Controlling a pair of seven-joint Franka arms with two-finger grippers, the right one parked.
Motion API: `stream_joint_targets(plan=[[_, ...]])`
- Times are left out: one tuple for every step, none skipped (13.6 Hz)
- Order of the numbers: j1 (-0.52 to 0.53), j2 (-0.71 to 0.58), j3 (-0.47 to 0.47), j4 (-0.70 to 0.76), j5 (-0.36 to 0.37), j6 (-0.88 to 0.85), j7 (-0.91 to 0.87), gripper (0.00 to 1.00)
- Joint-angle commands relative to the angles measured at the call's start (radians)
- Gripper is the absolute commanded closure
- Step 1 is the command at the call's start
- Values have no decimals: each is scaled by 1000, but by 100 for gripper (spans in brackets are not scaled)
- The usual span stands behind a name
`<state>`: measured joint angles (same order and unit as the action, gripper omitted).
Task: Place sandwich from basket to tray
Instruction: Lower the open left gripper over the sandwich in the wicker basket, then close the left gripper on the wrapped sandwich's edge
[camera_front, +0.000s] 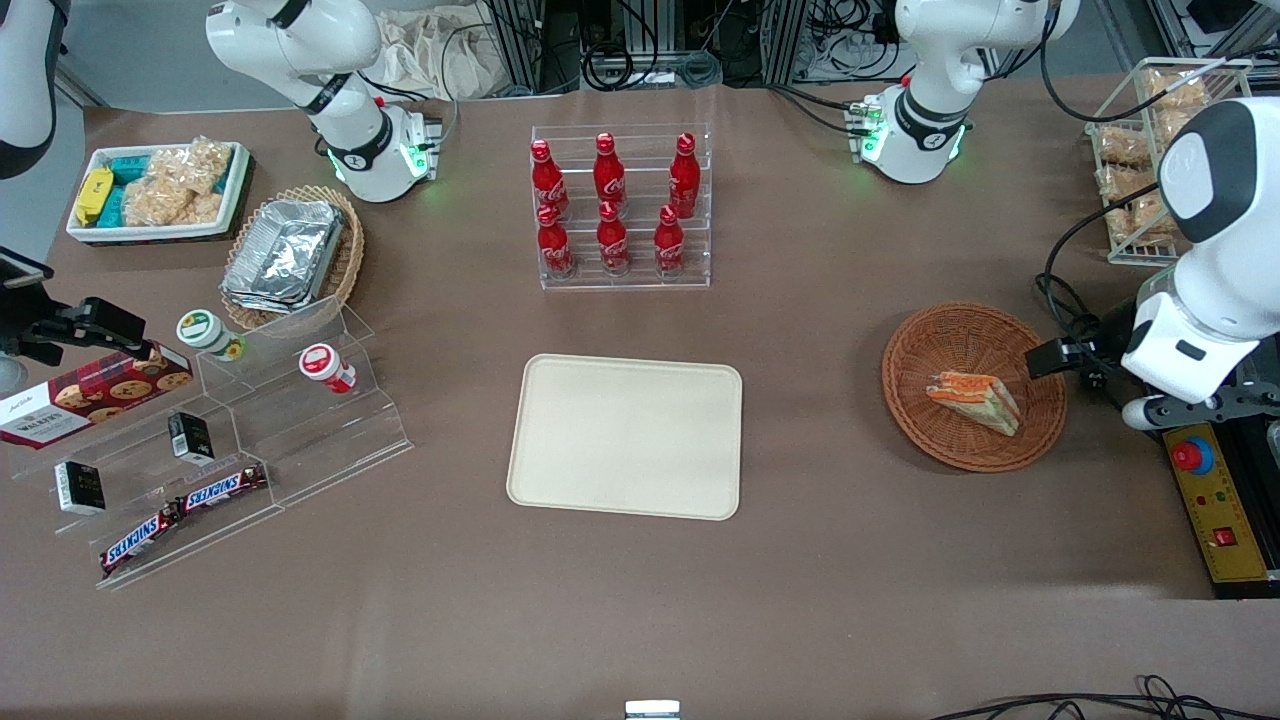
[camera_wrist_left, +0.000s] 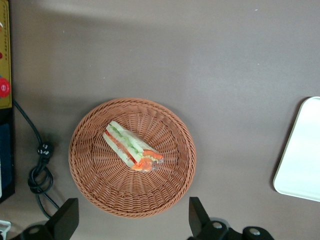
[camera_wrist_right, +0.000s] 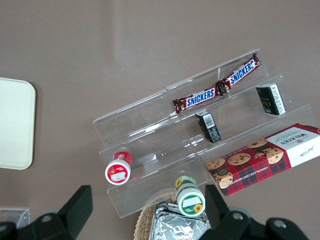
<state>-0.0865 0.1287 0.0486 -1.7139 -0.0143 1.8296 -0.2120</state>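
The sandwich (camera_front: 975, 398) (camera_wrist_left: 132, 147), a pale bread wedge with orange-red and green filling, lies on its side in the round reddish-brown wicker basket (camera_front: 920, 340) (camera_wrist_left: 100, 190) toward the working arm's end of the table. My left gripper (camera_front: 1052, 358) (camera_wrist_left: 132, 201) hovers high over the basket's rim on the working-arm side. It is open wide and holds nothing. The black fingertips (camera_wrist_left: 70, 212) hang well above the rim and stay clear of the sandwich. The cream-beige tray (camera_front: 625, 435) (camera_wrist_left: 302, 155) lies bare at mid-table.
A rack of red cola bottles (camera_front: 620, 210) stands farther from the camera than the tray. A control box with a red button (camera_front: 1210, 490) and a coiled cable (camera_wrist_left: 40, 165) lie beside the basket. An acrylic snack shelf (camera_front: 250, 420) sits toward the parked arm's end.
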Motion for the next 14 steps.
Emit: stream_joint_targets(plan=[[1,5,0,-39,10,38,-222,1],[-1,2,0,-80,20,84,-331,1],[-4,-3,-3,-122,36,133,-425,1],[-4,-4,-3,-156,37,169,-493,1],[-2,-1,-3,-186,37,194,-539,1],[1,3,-1,-222,37,233,-573,1],[4,2,0,-275,37,290,-602,1],[5,-3,2,-326,37,344,-619,1],[7,-1,4,-373,37,393,-647,1],[7,0,4,-415,37,443,-674,1],[7,5,4,-450,37,488,-694,1],[10,9,5,-470,36,511,-711,1],[8,25,5,-472,36,508,-733,2],[10,35,5,-475,37,501,-753,2]])
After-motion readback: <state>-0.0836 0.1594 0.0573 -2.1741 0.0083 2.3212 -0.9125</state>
